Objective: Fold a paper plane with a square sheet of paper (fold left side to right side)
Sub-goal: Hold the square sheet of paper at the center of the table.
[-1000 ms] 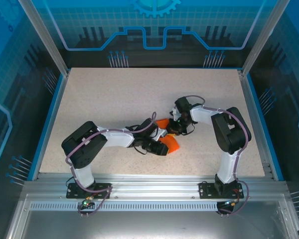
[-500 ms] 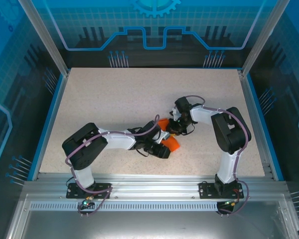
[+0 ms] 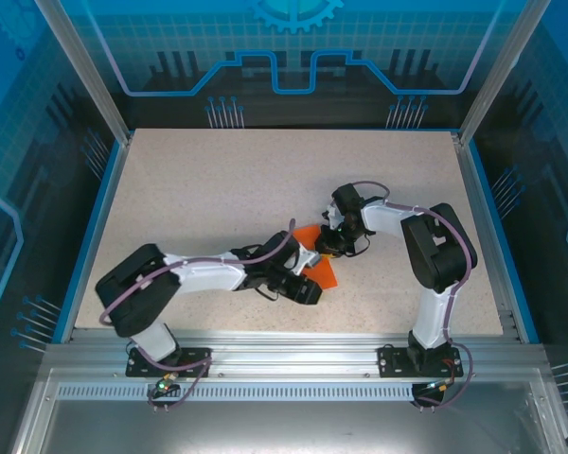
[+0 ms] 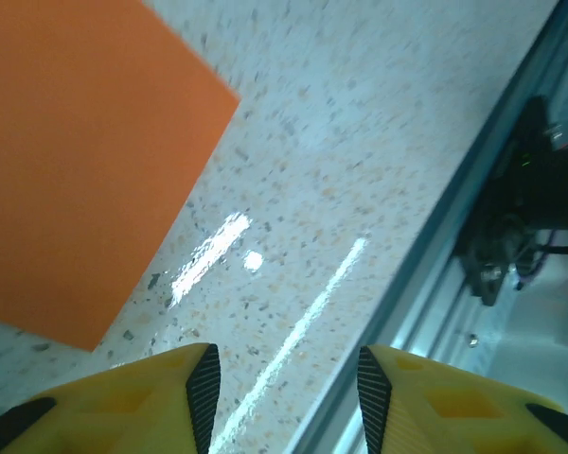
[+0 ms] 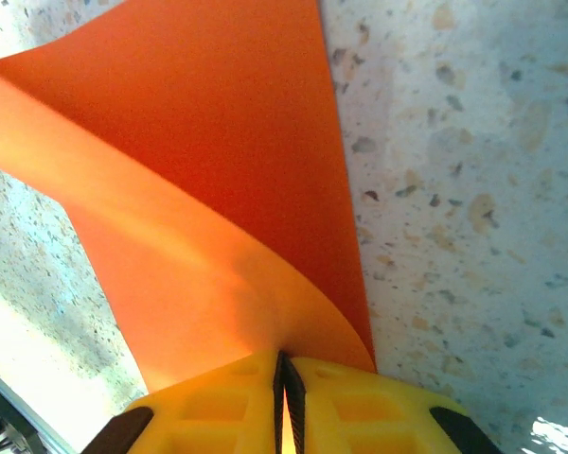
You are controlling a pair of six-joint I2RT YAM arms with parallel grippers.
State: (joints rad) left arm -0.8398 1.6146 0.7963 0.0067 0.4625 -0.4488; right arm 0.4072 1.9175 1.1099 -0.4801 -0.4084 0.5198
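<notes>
The square sheet of paper [image 3: 322, 272] is bright orange and lies on the speckled table between the two arms. In the right wrist view the sheet [image 5: 218, 189] curls up from the table, and my right gripper [image 5: 286, 364] is shut on its raised edge. From above, the right gripper [image 3: 329, 248] sits at the sheet's far side. My left gripper [image 3: 303, 288] hovers at the near-left side of the sheet. In its own view the left gripper [image 4: 289, 369] is open with only table between the pads, and the sheet [image 4: 76, 161] lies flat to the upper left.
The table [image 3: 218, 189] has blue raised edges and stands in a glass-walled booth. An aluminium rail [image 4: 435, 246] runs along the near edge close to my left gripper, with the right arm's base [image 3: 417, 359] bolted beyond it.
The left gripper has let the paper's near part drop, and it now lies flatter. The left arm's elbow has swung left and lower. The right gripper has kept its hold.
</notes>
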